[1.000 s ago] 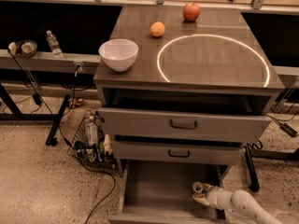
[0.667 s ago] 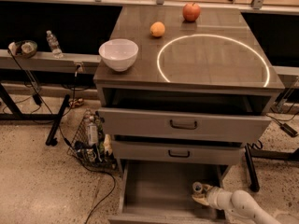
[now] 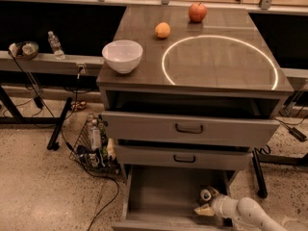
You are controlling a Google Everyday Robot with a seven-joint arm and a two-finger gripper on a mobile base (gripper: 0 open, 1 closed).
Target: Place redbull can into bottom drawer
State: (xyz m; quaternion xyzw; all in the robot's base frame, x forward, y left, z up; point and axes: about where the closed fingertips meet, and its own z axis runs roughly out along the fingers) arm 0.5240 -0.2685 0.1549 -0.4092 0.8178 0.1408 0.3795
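Camera view, left to right: bowl (image 3: 122, 56) at the tabletop's (image 3: 216, 66) front-left corner, orange (image 3: 162, 30) and apple (image 3: 197, 12) toward the back edge. None of them has moved, and none is in play.

Below the front edge, the top drawer (image 3: 187, 129) is part open, the middle drawer (image 3: 185, 158) is ajar, and the bottom drawer (image 3: 159, 196) is pulled well out.

The gripper (image 3: 204, 207) sits low inside the bottom drawer, right of centre. The arm (image 3: 245, 213) comes in from the lower right.

Change over the last second: the gripper has opened, in practically the same spot.

Of the can (image 3: 206, 195), only a round silver top shows, right against the gripper and inside the bottom drawer. The gripper has let go of it.

My read: the can is at the drop spot; only the retract remains.
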